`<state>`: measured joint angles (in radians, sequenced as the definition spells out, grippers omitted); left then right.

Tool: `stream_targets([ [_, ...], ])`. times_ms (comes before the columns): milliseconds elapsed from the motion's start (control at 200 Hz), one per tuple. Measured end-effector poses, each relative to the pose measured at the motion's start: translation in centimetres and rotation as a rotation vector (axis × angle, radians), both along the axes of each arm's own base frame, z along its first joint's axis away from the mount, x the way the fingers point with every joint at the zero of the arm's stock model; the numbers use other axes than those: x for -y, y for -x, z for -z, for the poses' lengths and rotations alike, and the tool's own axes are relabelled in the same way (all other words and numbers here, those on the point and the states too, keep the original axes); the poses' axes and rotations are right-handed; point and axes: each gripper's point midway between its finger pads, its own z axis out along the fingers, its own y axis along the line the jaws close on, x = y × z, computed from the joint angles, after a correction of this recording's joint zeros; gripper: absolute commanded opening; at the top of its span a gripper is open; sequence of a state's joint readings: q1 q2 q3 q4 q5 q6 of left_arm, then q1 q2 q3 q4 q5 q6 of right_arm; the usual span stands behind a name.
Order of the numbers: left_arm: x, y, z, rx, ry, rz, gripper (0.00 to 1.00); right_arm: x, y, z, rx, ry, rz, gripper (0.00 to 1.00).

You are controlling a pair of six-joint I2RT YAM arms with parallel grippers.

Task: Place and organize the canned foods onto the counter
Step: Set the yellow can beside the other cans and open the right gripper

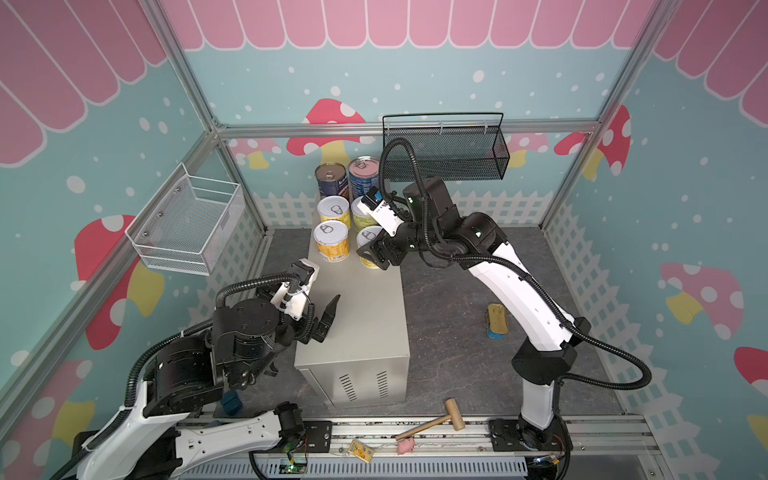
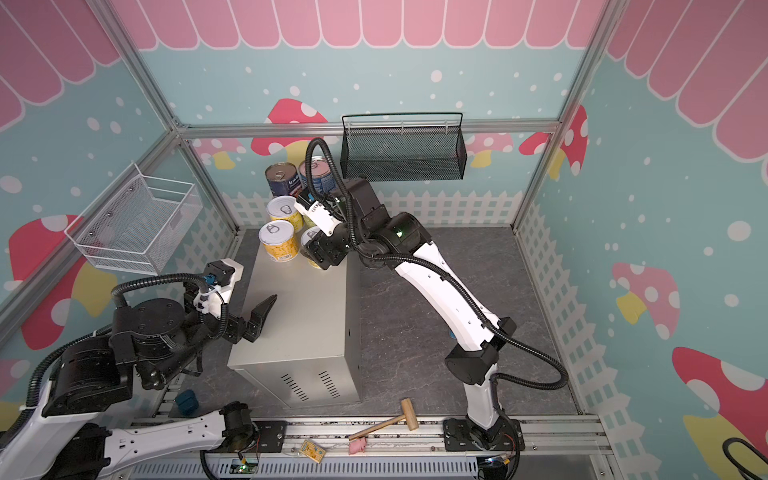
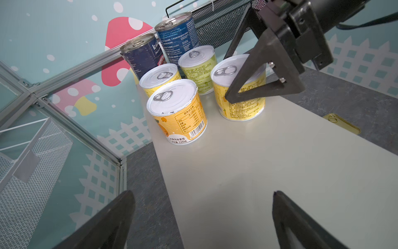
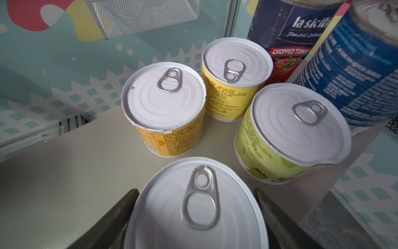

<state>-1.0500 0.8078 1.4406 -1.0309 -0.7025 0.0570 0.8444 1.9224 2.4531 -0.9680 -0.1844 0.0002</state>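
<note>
A yellow can (image 3: 243,107) is being placed at the counter's (image 1: 361,316) twelve-o'clock end; whether the right gripper (image 4: 195,190) pinches it cannot be told, the left gripper (image 3: 203,194) being held spread. Next, probably: the SPAM tin (image 1: 496,320) at three o'clock.

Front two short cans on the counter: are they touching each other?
Apart. The left wrist view shows a strip of bare counter between the orange-label can and the yellow-label can.
</note>
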Motion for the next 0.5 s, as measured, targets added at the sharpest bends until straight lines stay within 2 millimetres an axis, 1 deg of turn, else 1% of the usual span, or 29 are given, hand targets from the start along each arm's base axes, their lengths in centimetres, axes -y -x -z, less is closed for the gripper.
stream_targets([
  [65, -0.1, -0.2, 0.1, -0.002, 0.004, -0.008, 0.99, -0.1, -0.1, -0.3, 0.008, -0.011, -0.002, 0.88],
  [265, -0.3, -0.2, 0.0, 0.004, 0.028, -0.019, 0.99, -0.2, -0.1, -0.9, 0.024, -0.036, 0.003, 0.91],
  [350, -0.5, -0.1, 0.1, 0.004, 0.039, -0.021, 0.99, 0.6, 0.4, -0.7, 0.019, -0.033, 0.011, 0.92],
  [440, -0.6, 0.0, 0.1, 0.003, 0.052, -0.021, 0.99, 1.8, 1.4, -0.5, 0.013, -0.040, 0.019, 0.93],
  [500, -0.6, 0.0, 0.2, 0.001, 0.054, -0.018, 0.99, 2.5, 2.0, -0.8, 0.016, -0.057, 0.022, 0.94],
])
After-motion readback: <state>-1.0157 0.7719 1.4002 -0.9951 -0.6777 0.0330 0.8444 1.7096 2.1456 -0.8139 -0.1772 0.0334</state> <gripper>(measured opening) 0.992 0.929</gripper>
